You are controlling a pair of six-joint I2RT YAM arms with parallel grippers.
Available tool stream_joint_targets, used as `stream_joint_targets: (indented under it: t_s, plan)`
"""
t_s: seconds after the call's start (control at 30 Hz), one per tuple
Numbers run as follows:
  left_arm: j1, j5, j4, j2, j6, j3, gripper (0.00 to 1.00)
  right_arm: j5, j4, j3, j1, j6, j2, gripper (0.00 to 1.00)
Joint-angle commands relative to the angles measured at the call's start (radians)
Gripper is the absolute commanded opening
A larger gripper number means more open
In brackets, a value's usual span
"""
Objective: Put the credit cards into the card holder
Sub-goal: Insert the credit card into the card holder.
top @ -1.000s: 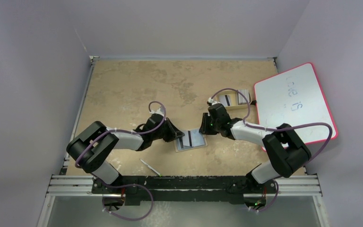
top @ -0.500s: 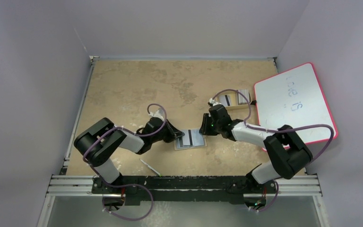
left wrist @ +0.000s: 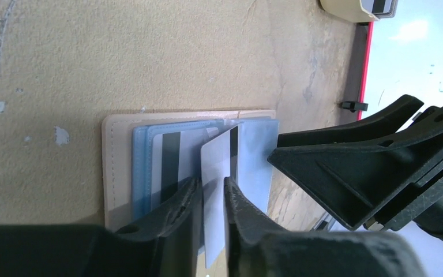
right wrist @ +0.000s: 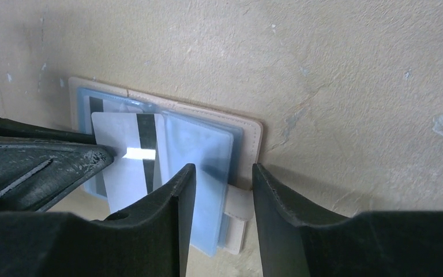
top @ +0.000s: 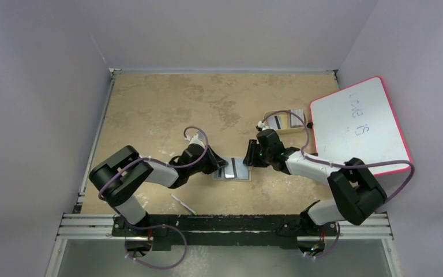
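Note:
The card holder [top: 237, 171] lies open on the table between both arms, tan with blue-grey pockets [left wrist: 118, 167] [right wrist: 248, 138]. One credit card [left wrist: 170, 156] with a dark stripe sits in its left pocket. A second credit card [left wrist: 216, 153] [right wrist: 124, 167] rests tilted over the pockets. My left gripper [left wrist: 211, 183] [top: 218, 165] has this card between its fingers, which stand a narrow gap apart. My right gripper [right wrist: 224, 168] [top: 248, 161] is open, its jaws either side of the holder's right edge and snap tab [right wrist: 239, 205], touching neither.
A beige tray [top: 299, 128] at the back right holds more cards [top: 276, 122]. The pink-edged whiteboard [top: 360, 124] lies beside it at the table's right edge. A thin white stick [top: 183, 203] lies near the front rail. The two grippers face each other closely.
My left gripper has barely moved and its jaws have eased slightly apart around the card. The right jaws have widened a little.

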Motion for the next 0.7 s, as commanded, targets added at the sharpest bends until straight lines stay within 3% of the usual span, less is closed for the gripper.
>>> stream_joint_targets:
  t_s: [0.0,0.27,0.67]
  plan:
    - [-0.01,-0.06,-0.174,-0.104,0.077,0.043,0.25,0.012,-0.048,0.021,0.013,0.025,-0.066,0.44]
    - [-0.01,-0.073,-0.327,-0.171,0.127,0.115,0.36,-0.001,-0.065,-0.009,0.014,0.041,-0.101,0.46]
    - [-0.011,-0.037,-0.287,-0.084,0.12,0.126,0.39,-0.002,0.002,-0.027,0.01,0.053,-0.031,0.45]
